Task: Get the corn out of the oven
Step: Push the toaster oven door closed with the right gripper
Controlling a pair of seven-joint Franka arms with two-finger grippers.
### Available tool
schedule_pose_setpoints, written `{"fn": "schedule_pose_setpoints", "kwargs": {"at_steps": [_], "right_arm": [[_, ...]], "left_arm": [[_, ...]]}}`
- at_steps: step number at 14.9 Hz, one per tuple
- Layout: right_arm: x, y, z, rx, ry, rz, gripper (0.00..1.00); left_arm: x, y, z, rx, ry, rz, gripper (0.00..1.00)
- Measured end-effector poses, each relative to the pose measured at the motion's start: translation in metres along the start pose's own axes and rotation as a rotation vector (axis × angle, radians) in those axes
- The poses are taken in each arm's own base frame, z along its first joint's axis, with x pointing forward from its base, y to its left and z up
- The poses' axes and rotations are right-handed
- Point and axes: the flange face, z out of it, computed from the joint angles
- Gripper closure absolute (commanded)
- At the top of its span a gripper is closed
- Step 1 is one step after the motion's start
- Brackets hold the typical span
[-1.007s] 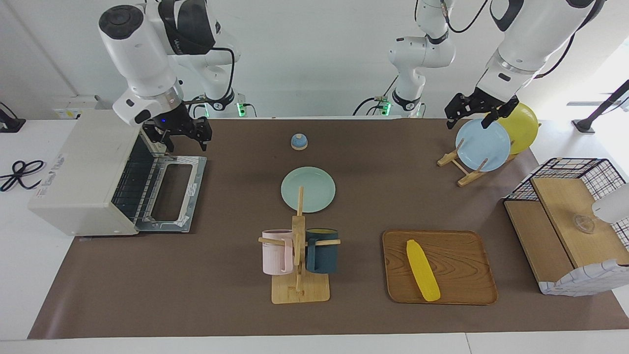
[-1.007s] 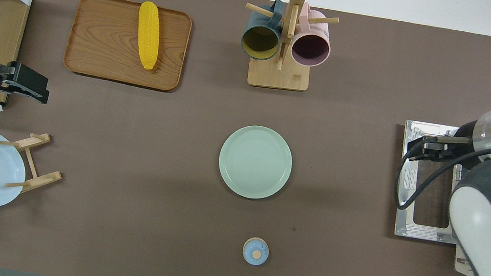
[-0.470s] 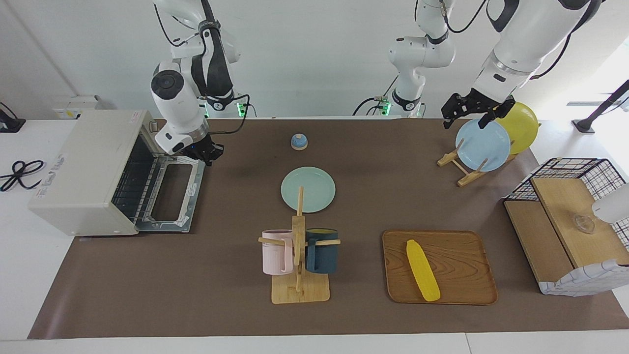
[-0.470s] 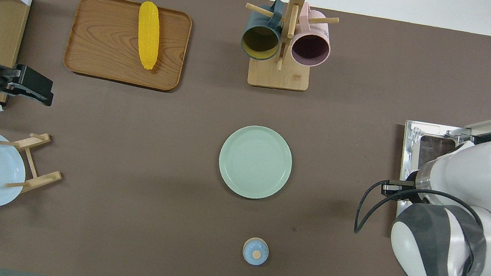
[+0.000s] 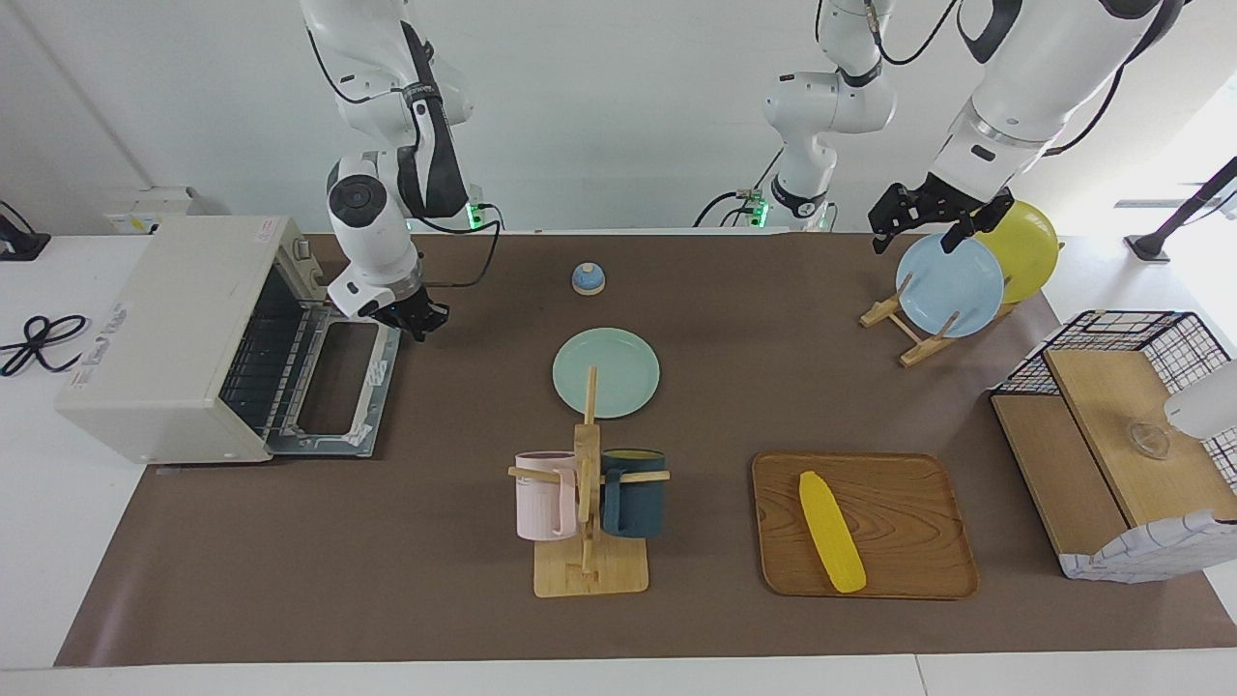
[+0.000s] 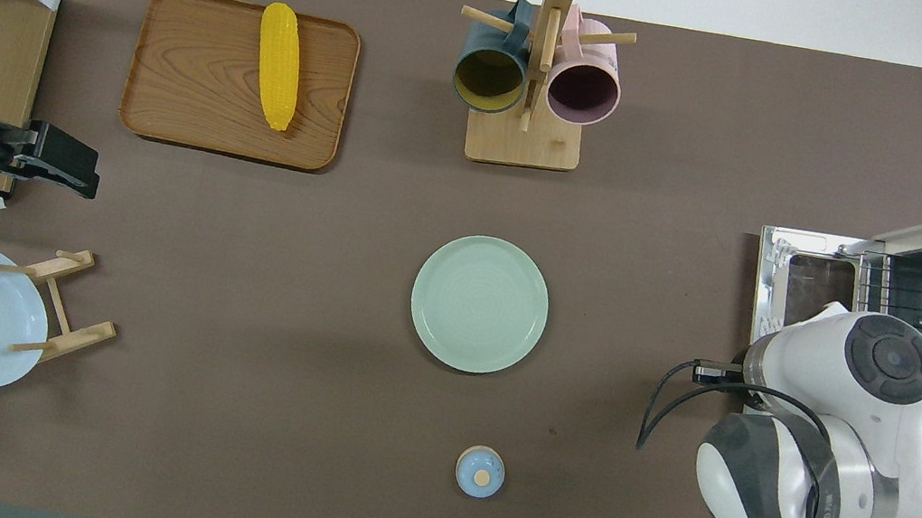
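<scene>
On the wooden tray [image 5: 928, 541], well apart from both sets of fingers, the corn [image 5: 831, 532] lies already out of the oven [image 5: 164, 338], whose door hangs open on an empty rack. Right gripper [image 5: 422, 323] hovers just beside that door, fingers clenched on nothing; left gripper [image 5: 923, 224] waits with fingers released over the plate rack [image 5: 904, 329], so little seems left beyond closing the door.

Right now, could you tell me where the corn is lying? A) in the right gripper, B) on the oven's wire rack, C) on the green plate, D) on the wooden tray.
D: the corn lies on the wooden tray, far from the oven, whose door hangs open.
</scene>
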Motion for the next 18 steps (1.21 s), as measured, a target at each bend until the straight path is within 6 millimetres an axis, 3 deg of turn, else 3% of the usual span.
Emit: {"fn": "schedule_pose_setpoints", "kwargs": {"at_steps": [8,11,13,16,18], "right_arm": [[-0.011,0.002,0.022,-0.024,0.02,0.0,1.0],[-0.01,0.008,0.024,-0.117,0.044,-0.034,1.0],[-0.013,-0.001,0.025,-0.184,0.063,-0.035,1.0],[-0.013,-0.013,0.014,-0.268,0.051,-0.036,1.0],[-0.003,-0.015,-0.01,-0.315,0.012,-0.033,1.0]], "left_arm": [[-0.001,-0.002,-0.001,-0.001,0.002,-0.003,0.0],[-0.001,-0.003,-0.001,-0.001,0.003,-0.005,0.0],[0.0,-0.003,-0.001,-0.001,0.003,-0.005,0.0],[-0.001,-0.003,-0.001,-0.001,0.003,-0.005,0.0],[0.0,-0.003,-0.002,-0.001,0.004,-0.006,0.0]]}}
